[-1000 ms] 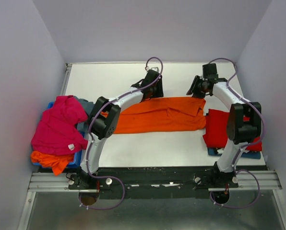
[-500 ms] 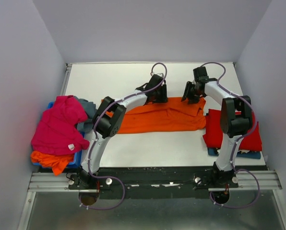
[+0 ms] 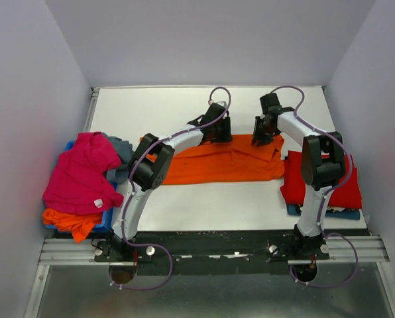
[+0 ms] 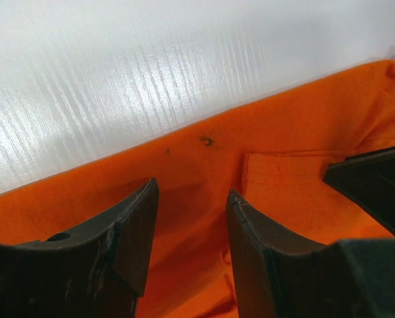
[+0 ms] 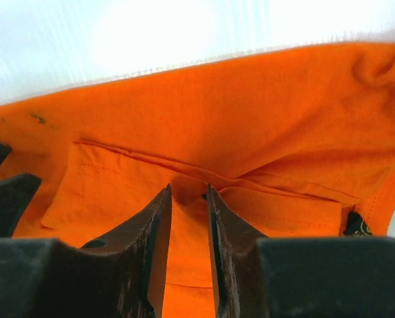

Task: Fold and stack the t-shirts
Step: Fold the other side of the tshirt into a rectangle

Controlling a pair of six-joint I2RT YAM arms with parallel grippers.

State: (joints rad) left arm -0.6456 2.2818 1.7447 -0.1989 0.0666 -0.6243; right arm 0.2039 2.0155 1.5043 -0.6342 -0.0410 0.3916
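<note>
A bright orange t-shirt [image 3: 217, 160] lies spread flat across the middle of the white table [image 3: 177, 106], long side left to right. My left gripper [image 3: 219, 135] is down at its far edge, and in the left wrist view this gripper [image 4: 191, 190] stands open with the orange cloth [image 4: 297, 132] under its jaws. Down at the far right part of the shirt is my right gripper [image 3: 260, 138]. In its wrist view it [image 5: 188, 191] has the jaws a narrow gap apart, tips pressed into a seam fold of the cloth [image 5: 250, 112].
A magenta t-shirt [image 3: 81, 171] tops a heap at the left edge, over a grey-blue one [image 3: 121, 154] and an orange one [image 3: 68, 222]. A folded red t-shirt [image 3: 298, 179] lies on a blue one [image 3: 337, 213] at the right. Grey walls close in three sides.
Both grippers have come down onto the orange t-shirt's far edge. The left one shifted right. The right one swung left and nearer, from off the cloth onto it.
</note>
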